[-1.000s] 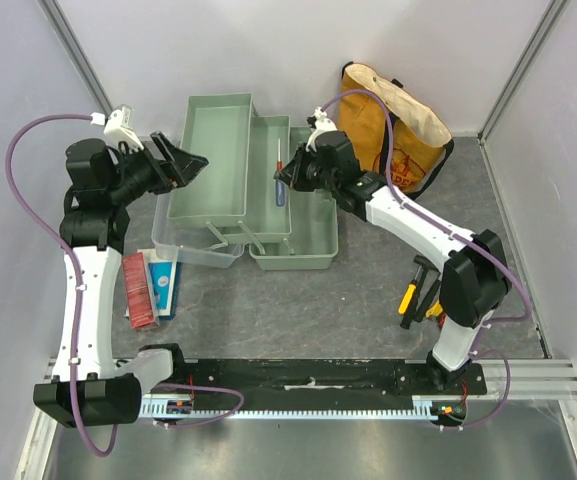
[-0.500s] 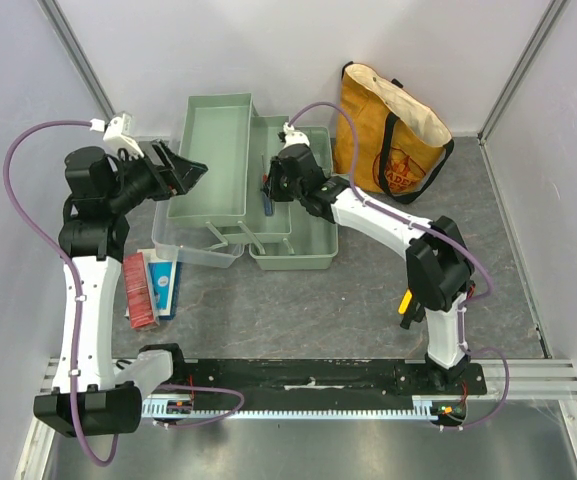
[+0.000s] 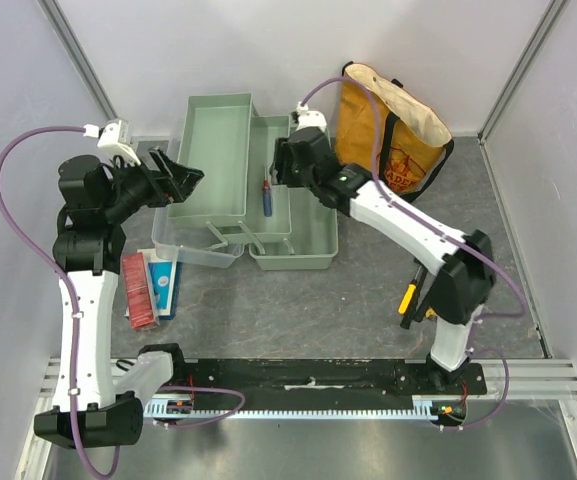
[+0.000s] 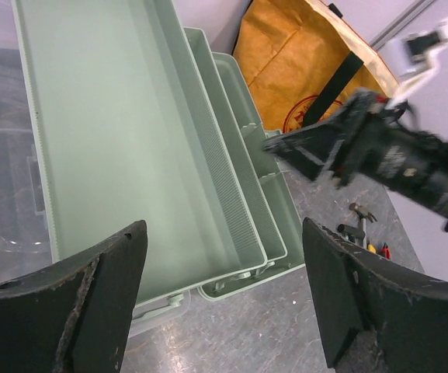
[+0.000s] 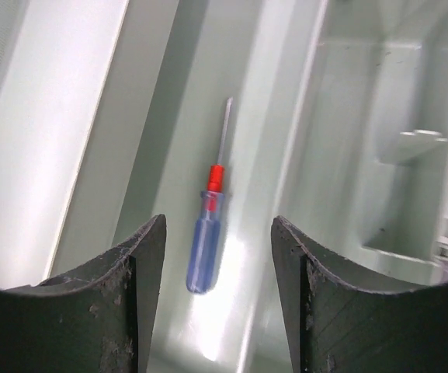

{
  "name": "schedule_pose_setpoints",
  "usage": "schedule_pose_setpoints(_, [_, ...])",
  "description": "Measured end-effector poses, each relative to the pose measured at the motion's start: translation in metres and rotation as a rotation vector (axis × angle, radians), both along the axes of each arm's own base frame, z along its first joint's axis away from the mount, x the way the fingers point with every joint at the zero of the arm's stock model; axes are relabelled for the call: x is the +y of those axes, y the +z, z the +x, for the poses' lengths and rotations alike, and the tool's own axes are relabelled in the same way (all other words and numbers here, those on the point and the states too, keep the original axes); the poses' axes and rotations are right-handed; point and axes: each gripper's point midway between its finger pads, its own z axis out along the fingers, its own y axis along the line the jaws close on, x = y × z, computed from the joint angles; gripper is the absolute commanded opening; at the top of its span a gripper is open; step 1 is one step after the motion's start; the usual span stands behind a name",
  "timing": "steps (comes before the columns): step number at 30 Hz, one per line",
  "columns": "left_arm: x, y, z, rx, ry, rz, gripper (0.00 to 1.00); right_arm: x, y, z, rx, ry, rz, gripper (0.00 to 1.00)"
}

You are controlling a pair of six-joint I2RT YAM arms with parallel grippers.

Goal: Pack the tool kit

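The sage-green toolbox (image 3: pixel 213 150) of the tool kit stands open at the back of the table, its trays (image 4: pixel 130 140) fanned out. A screwdriver (image 3: pixel 266 196) with a blue handle and red collar lies loose in the middle tray (image 5: pixel 208 233). My right gripper (image 3: pixel 276 176) hovers just above it, open, fingers (image 5: pixel 130 303) either side and touching nothing (image 5: pixel 217 221). My left gripper (image 3: pixel 186 178) hangs open and empty over the left tray's near edge (image 4: pixel 224 229). More small tools (image 3: pixel 418 290) lie by the right arm's base.
A mustard-yellow tote bag (image 3: pixel 393 130) stands behind the toolbox on the right (image 4: pixel 301 70). Red and blue packets (image 3: pixel 148 285) lie at the left near my left arm. The toolbox's clear lid (image 3: pixel 193 248) hangs at its near left side. Grey walls close in the table.
My right gripper carried the screwdriver over the middle tray, opened and let it go; it now lies in the tray. The left gripper has hardly moved.
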Motion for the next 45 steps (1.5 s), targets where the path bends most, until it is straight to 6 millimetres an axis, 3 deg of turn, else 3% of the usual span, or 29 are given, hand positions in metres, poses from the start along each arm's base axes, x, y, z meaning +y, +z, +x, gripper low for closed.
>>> schedule_pose_setpoints(3, [-0.001,0.003,-0.001,-0.014,-0.005,0.001,0.89,-0.034,0.032,-0.009,-0.036,-0.042,0.018,0.62])
schedule_pose_setpoints(5, [-0.001,0.005,0.001,-0.021,-0.011,0.000,0.89,-0.072,0.047,-0.015,-0.059,-0.099,0.024,0.60])
schedule_pose_setpoints(8, [-0.003,0.006,0.004,-0.029,-0.021,-0.002,0.89,-0.143,0.036,-0.031,-0.043,-0.214,-0.003,0.54])
schedule_pose_setpoints(10, [-0.003,0.006,0.006,-0.032,-0.024,-0.002,0.90,-0.181,0.011,-0.044,0.006,-0.280,-0.039,0.51])
schedule_pose_setpoints(13, [-0.003,0.006,0.008,-0.032,-0.024,-0.002,0.90,-0.223,-0.058,-0.072,0.152,-0.354,-0.135,0.44])
schedule_pose_setpoints(17, [-0.002,0.004,0.010,-0.046,-0.021,0.000,0.89,-0.250,-0.142,-0.120,0.361,-0.383,-0.254,0.44])
schedule_pose_setpoints(19, [-0.002,0.000,0.011,-0.042,-0.018,0.000,0.90,-0.265,-0.172,-0.147,0.446,-0.402,-0.301,0.44])
schedule_pose_setpoints(21, [-0.001,-0.003,0.012,-0.037,-0.014,0.001,0.90,-0.276,-0.187,-0.165,0.488,-0.420,-0.323,0.44])
schedule_pose_setpoints(24, [0.000,-0.005,0.013,-0.035,-0.007,0.002,0.90,-0.285,-0.193,-0.177,0.496,-0.447,-0.324,0.45])
schedule_pose_setpoints(29, [0.001,-0.007,0.013,-0.038,-0.003,0.003,0.90,-0.294,-0.192,-0.182,0.473,-0.485,-0.317,0.56])
schedule_pose_setpoints(35, [0.001,-0.010,0.013,-0.032,0.000,0.003,0.90,-0.310,-0.202,-0.191,0.495,-0.563,-0.309,0.61])
schedule_pose_setpoints(40, [0.001,-0.013,0.013,-0.027,0.001,0.003,0.90,-0.314,-0.209,-0.198,0.515,-0.595,-0.281,0.60])
schedule_pose_setpoints(45, [0.001,-0.015,0.014,-0.023,0.001,0.003,0.90,-0.314,-0.221,-0.204,0.544,-0.607,-0.249,0.51])
